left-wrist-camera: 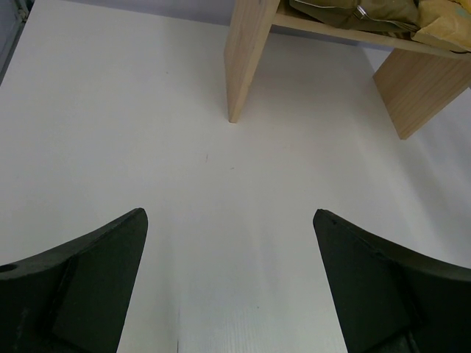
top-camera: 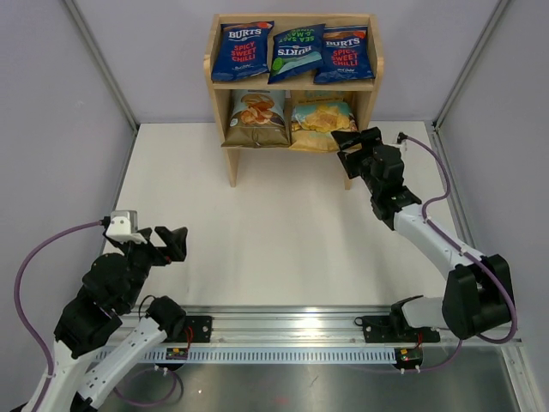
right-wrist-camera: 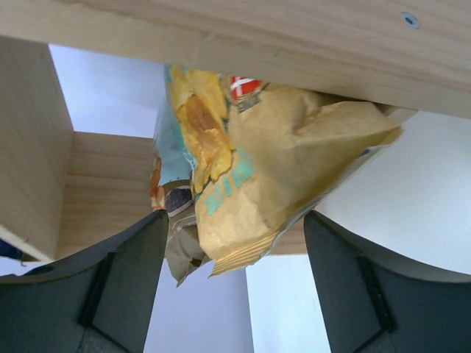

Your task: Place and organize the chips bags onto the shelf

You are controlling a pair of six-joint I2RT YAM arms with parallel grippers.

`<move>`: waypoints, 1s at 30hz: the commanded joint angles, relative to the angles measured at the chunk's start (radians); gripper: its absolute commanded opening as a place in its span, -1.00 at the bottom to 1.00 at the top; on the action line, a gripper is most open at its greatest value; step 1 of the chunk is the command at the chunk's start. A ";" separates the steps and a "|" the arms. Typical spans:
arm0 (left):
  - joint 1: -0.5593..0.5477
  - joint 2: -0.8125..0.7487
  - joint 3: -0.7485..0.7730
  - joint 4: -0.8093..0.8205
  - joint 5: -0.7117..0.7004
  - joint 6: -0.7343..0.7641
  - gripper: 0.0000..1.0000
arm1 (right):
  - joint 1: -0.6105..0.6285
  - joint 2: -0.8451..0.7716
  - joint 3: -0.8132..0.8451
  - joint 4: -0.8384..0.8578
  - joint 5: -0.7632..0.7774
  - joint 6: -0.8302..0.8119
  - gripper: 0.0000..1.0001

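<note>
Right, the right gripper (top-camera: pixel 356 142) is up at the lower tier of the shelf (top-camera: pixel 232 163), and from above it hides the right front leg and one corner of the yellow bag (right-wrist-camera: pixel 294 154). On its wrist camera the fingers stand wide apart either side of that bag's crimped end, clamping nothing. A plank of pale grained wood cuts off the rest of the bag. The bag is matte, crumpled and puffy.

Just beside it lies the pale blue-tan bag (top-camera: pixel 257 116), its print too small to read. On the top tier three glossy dark-blue bags lean in a row: red-label Burts (top-camera: pixel 242 50), green-label Burts (top-camera: pixel 296 51), second red-label Burts (top-camera: pixel 345 54).

The left gripper (top-camera: pixel 163 241) is spread fully and empty over the smooth white table (top-camera: pixel 283 232), well apart from the shelf.
</note>
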 commanded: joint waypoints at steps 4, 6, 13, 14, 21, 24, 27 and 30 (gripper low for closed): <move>0.073 0.047 -0.009 0.079 0.018 -0.006 0.98 | -0.001 -0.124 -0.027 -0.053 -0.036 -0.115 0.79; 0.110 0.061 -0.014 0.097 0.038 0.002 0.98 | -0.001 -0.153 -0.038 -0.107 -0.031 -0.156 0.88; 0.257 0.136 -0.011 0.106 0.099 0.028 0.98 | -0.002 -0.329 -0.055 -0.277 0.003 -0.375 0.99; 0.289 0.145 -0.012 0.114 0.108 0.034 0.98 | -0.002 -0.348 -0.041 -0.349 0.004 -0.458 0.99; 0.366 0.185 -0.029 0.136 0.207 0.060 0.98 | -0.002 -0.536 0.019 -0.630 0.043 -0.747 0.99; 0.366 0.193 -0.035 0.137 0.208 0.063 0.98 | -0.002 -0.605 0.030 -0.733 0.052 -0.828 0.99; 0.366 0.184 -0.046 0.142 0.205 0.075 0.98 | -0.001 -0.657 0.053 -0.839 0.088 -0.891 0.99; 0.366 0.163 -0.080 0.162 0.227 0.100 0.98 | -0.002 -0.691 0.083 -0.944 0.137 -0.942 0.99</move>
